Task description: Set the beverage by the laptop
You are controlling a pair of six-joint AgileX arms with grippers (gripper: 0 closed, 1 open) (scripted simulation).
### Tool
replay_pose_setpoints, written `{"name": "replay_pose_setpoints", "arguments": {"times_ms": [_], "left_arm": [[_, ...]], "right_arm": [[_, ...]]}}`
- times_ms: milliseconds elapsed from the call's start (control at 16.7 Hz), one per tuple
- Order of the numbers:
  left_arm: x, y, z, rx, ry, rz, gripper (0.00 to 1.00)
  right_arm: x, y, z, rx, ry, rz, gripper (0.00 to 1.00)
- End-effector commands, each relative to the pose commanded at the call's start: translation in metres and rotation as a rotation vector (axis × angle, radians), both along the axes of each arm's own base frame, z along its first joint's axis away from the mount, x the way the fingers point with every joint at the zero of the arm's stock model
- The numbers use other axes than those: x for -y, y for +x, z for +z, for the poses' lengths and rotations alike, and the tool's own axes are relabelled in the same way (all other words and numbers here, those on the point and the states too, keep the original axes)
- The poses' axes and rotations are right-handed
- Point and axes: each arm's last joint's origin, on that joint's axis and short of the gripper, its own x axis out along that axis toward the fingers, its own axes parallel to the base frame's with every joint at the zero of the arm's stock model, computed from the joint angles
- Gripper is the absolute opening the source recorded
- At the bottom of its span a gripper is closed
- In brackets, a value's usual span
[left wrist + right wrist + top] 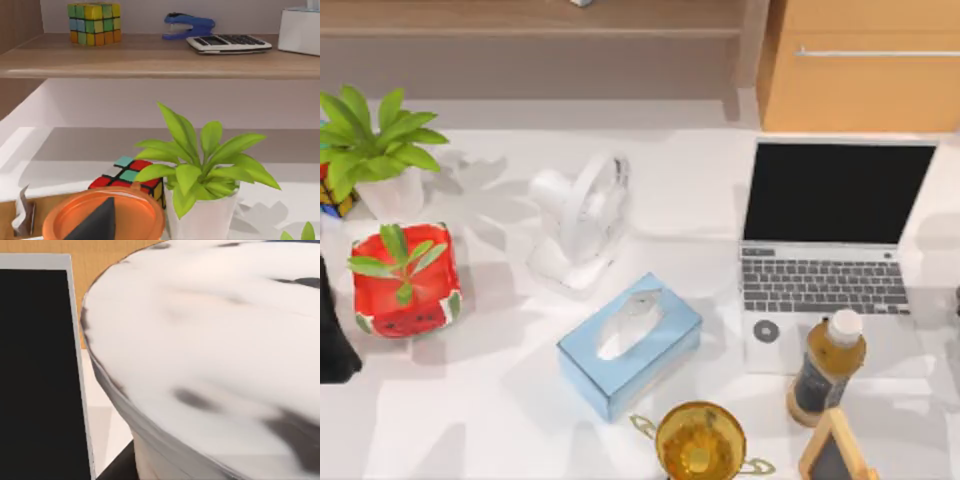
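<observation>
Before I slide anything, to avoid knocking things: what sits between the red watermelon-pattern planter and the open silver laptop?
In the top view, a white desk fan and a light-blue tissue box sit between planter and laptop.

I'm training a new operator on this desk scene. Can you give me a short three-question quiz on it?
1. True or false: the beverage stands upright at the laptop's front edge.
2. What lies between the white fan and the trophy cup? A) stapler B) blue tissue box C) calculator
3. Fill in: the red watermelon-patterned pot sits on the table's ____ side in the top view.

Key: 1 true; 2 B, the blue tissue box; 3 left.
</observation>
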Motion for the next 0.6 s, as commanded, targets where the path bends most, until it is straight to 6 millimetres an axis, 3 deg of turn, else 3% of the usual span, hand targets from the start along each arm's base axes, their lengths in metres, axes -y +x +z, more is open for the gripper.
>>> {"name": "replay_pose_setpoints", "arguments": {"times_ms": [240,600], "left_arm": [[0.0000,0.0000,0.0000,0.000,0.000,0.000,1.00],[0.0000,0.0000,0.0000,0.000,0.000,0.000,1.00]], "right_arm": [[0.0000,0.0000,0.0000,0.000,0.000,0.000,0.98],[0.0000,0.0000,0.0000,0.000,0.000,0.000,1.00]]}}
